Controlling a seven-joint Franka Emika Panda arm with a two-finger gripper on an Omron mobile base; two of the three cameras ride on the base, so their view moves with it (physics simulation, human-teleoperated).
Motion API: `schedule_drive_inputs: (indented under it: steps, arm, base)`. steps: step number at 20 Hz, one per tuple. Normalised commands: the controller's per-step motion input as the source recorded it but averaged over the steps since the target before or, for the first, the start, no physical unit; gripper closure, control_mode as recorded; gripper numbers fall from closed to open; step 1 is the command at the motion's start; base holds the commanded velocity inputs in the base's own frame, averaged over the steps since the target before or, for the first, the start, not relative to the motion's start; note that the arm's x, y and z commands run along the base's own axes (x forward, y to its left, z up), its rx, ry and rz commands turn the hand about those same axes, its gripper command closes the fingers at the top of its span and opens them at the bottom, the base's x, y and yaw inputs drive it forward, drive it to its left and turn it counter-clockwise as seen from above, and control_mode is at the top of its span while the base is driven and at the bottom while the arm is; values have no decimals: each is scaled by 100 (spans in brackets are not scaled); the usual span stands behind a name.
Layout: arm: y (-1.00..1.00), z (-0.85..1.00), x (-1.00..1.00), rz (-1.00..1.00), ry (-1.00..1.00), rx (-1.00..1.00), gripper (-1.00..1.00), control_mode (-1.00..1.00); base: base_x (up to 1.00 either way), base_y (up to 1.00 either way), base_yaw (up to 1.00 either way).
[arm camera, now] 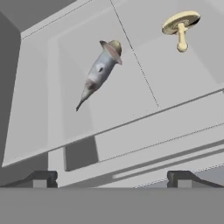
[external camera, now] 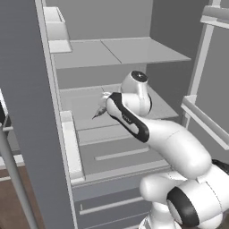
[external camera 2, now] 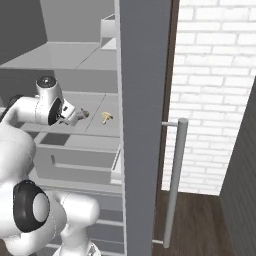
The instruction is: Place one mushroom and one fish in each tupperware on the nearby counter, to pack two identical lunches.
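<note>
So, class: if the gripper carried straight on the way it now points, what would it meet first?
Most likely the fish on the fridge shelf, roughly ahead of the open gripper. The mushroom lies off to one side. Depth is hard to judge.

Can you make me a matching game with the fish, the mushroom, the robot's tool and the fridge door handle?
Things:
1. fish
2. mushroom
3. tool
4. door handle

Descriptions:
A. tan-yellow, lying on the shelf
B. open, holding nothing
C. silvery grey, pointed tail
D. long grey bar near the brick wall

Pairs: 1-C, 2-A, 3-B, 4-D
</note>
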Motion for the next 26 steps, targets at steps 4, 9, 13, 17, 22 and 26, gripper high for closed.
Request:
schedule_drive_inputs:
  steps: [4,9,13,17,22,26]
  arm:
    - [6,-14,24,0,0,0,-100,-100]
    - [1,-21,35,-1,0,0,-100,-100]
    - [0,-18,37,-2,0,0,-100,-100]
    - [1,-18,39,-1,0,0,-100,-100]
    - [3,-25,35,-1,0,0,-100,-100]
    - [6,-25,42,-1,0,0,-100,-100]
  base:
    - [0,0,0]
    - [0,0,0]
    - [0,0,0]
    - [0,0,0]
    - [0,0,0]
    - [0,0,0]
